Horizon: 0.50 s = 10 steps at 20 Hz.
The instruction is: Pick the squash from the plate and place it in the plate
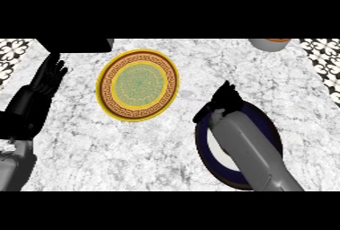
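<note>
A yellow plate point(138, 85) with a green middle and a brown patterned band lies at the upper middle of the marble counter, with nothing on it. At the right sits a dark blue plate point(268, 128) with a white middle, largely covered by my right forearm. My right hand point(223, 102) hangs over that plate's upper left rim. No squash shows; the hand and forearm hide whatever lies under them. My left hand point(46, 78) rests open at the left edge, fingers up, well apart from both plates.
A black object point(74, 44) sits at the counter's back left. Part of a round container point(271, 43) shows at the back right. Patterned floor point(324, 58) borders the counter at both far corners.
</note>
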Motion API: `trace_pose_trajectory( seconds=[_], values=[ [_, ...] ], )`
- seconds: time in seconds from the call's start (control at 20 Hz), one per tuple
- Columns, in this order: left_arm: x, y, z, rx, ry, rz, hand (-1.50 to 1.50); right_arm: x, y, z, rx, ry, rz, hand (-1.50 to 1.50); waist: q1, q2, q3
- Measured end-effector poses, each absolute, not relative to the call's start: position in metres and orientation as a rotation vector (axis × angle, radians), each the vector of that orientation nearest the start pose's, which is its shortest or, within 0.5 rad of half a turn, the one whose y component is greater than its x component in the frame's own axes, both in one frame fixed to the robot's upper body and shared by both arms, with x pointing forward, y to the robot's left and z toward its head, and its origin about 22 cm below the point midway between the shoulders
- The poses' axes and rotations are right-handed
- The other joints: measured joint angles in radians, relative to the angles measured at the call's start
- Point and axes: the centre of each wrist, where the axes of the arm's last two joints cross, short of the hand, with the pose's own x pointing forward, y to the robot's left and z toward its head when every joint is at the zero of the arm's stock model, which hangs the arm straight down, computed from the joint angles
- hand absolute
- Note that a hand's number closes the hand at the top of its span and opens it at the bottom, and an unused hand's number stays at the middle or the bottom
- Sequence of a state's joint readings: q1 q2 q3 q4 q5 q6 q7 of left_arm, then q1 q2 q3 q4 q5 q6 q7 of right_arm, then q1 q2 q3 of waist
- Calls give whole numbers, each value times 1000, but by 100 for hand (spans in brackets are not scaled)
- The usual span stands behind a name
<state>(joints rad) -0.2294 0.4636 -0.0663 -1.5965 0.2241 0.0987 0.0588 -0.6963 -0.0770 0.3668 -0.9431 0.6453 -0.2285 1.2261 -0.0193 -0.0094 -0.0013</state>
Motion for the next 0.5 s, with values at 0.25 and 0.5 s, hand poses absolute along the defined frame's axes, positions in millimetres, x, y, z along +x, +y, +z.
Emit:
trace_pose_trajectory(
  seconds=[0.25, 0.5],
  values=[
    [296, 288, 102, 157, -1740, -222, 0, 354, -109, 26, -881, -589, 470, -150, 1, 3, 0],
    [299, 281, 103, 150, -1747, -227, 0, 342, -117, 11, -852, -561, 469, -150, 8, 5, 1]
  ],
)
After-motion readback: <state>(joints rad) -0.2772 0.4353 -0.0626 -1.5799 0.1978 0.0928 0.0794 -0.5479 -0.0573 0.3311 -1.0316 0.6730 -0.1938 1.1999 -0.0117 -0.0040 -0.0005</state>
